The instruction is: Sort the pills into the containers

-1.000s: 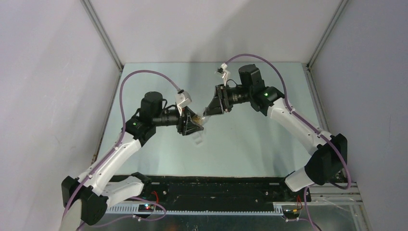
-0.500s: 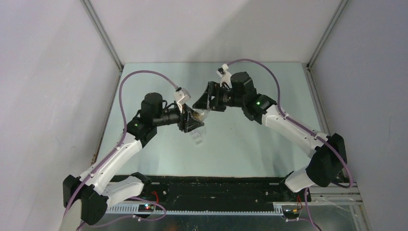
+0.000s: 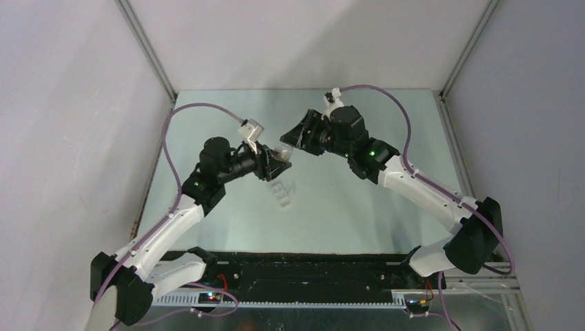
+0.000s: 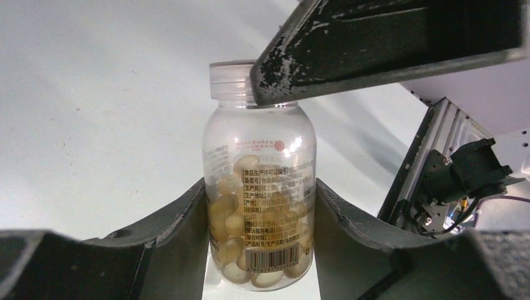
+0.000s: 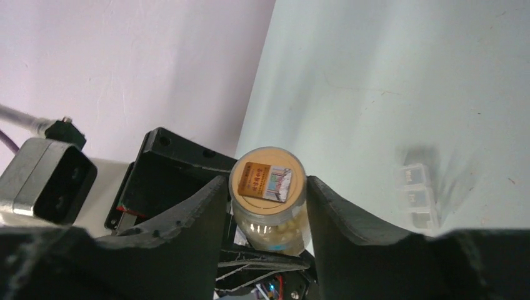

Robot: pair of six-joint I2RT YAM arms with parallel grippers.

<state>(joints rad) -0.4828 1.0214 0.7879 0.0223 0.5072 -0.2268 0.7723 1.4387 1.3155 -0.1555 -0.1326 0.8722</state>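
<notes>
Moved since a second ago: both wrists, farther up the desk (image 3: 359, 207). Held: bottle (image 4: 259, 156) with pills (image 4: 232, 222) inside, pinched aloft by left gripper (image 3: 276, 160). Straddling its top: right gripper (image 5: 267, 194), contact I cannot tell. On desk nearby: pill box (image 3: 283, 194). I'd seat both fingers (image 5: 187, 231) squarely before any twist.

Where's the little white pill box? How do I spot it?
Find the middle of the pale green table. On it, a bit nearer the robot than the clear bottle in the left fingers, lies the pill box. It's flat, whitish, made of joined square cups; the bottle is round and holds pills.
</notes>
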